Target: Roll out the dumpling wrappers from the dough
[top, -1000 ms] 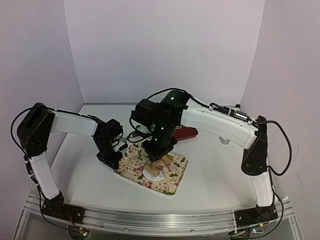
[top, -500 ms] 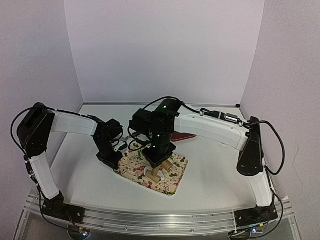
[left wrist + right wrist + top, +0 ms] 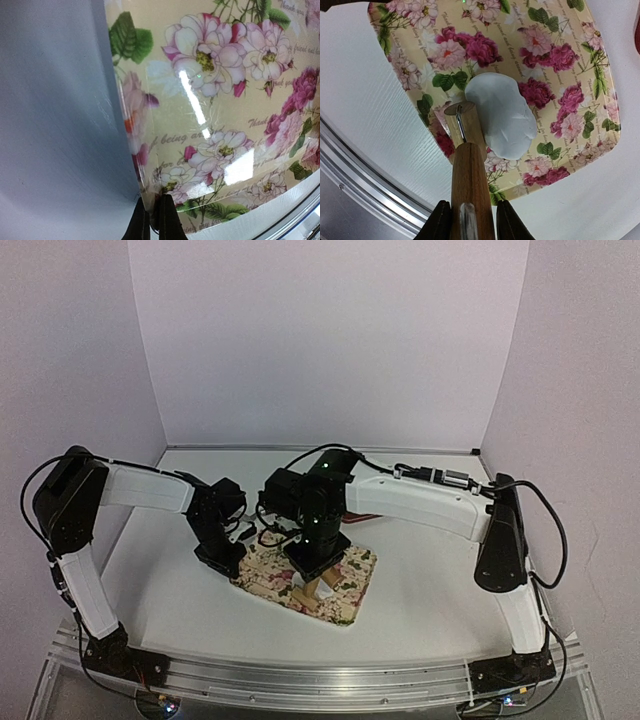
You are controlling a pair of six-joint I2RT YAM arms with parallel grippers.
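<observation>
Nearest me, my right gripper (image 3: 469, 220) is clamping its fingers (image 3: 507, 220) around a wooden rolling pin (image 3: 470, 170), whose end is lying just beside, perhaps touching, a flattened oval of white dough (image 3: 502, 112) in the middle of the floral mat (image 3: 570, 60). Farther left, my left gripper (image 3: 152, 222) is pinching the mat's edge, fingers (image 3: 169, 220) pressed together on it

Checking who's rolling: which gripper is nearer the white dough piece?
Right. The right gripper holds a wooden rolling pin beside the white dough piece; the left gripper pinches the floral mat at its edge.
</observation>
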